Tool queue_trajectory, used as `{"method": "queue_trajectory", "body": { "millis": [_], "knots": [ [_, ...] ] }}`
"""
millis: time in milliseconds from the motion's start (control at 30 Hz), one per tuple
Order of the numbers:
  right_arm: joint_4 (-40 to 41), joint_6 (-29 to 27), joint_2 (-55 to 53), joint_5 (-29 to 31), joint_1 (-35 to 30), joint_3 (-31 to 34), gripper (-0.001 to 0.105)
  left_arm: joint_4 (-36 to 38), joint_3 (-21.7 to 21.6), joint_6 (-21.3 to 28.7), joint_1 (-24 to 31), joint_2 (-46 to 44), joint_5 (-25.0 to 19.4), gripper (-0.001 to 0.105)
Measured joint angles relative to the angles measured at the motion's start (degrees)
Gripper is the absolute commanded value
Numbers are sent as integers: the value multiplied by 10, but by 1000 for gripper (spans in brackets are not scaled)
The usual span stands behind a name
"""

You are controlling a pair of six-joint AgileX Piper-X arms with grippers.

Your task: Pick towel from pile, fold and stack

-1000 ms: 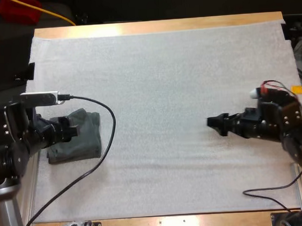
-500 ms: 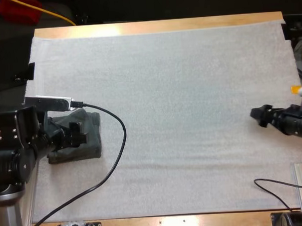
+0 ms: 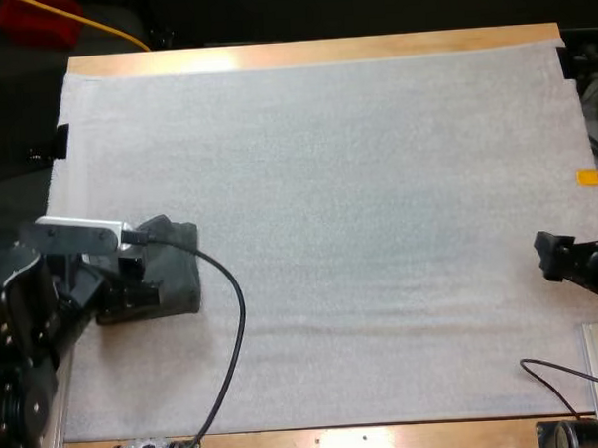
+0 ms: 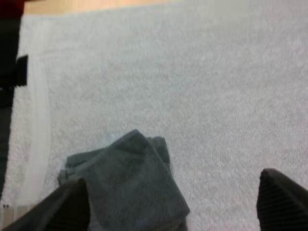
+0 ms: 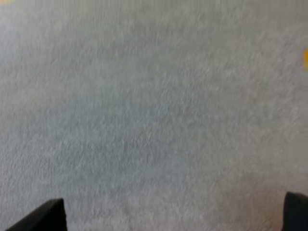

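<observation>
A dark grey-green folded towel (image 3: 177, 279) lies on the white mat (image 3: 357, 182) near its left edge. My left gripper (image 3: 143, 280) hovers over the towel's left part. In the left wrist view the towel (image 4: 130, 187) rests between the two black fingers (image 4: 67, 207), closer to one of them, and the gripper (image 4: 173, 204) is open and clear of the cloth. My right gripper (image 3: 547, 255) sits at the mat's right edge, far from the towel. Its fingers (image 5: 41, 216) stand wide apart over bare mat, so the right gripper (image 5: 168, 214) is open and holds nothing.
The mat covers most of the wooden table (image 3: 311, 52), whose far edge borders dark space. A black cable (image 3: 234, 316) loops from my left arm across the mat's front left. The mat's left border (image 4: 36, 130) runs close beside the towel.
My right arm has pulled back from the mat's middle right to the right edge. My left arm has risen a little, still over the towel, which has not moved.
</observation>
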Motion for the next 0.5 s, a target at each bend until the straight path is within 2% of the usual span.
{"method": "queue_trajectory", "body": {
  "millis": [500],
  "knots": [
    [4, -12, -183, 1, 0, 0, 85, 0, 0, 22, -43, -132, 0, 68]
  ]
}}
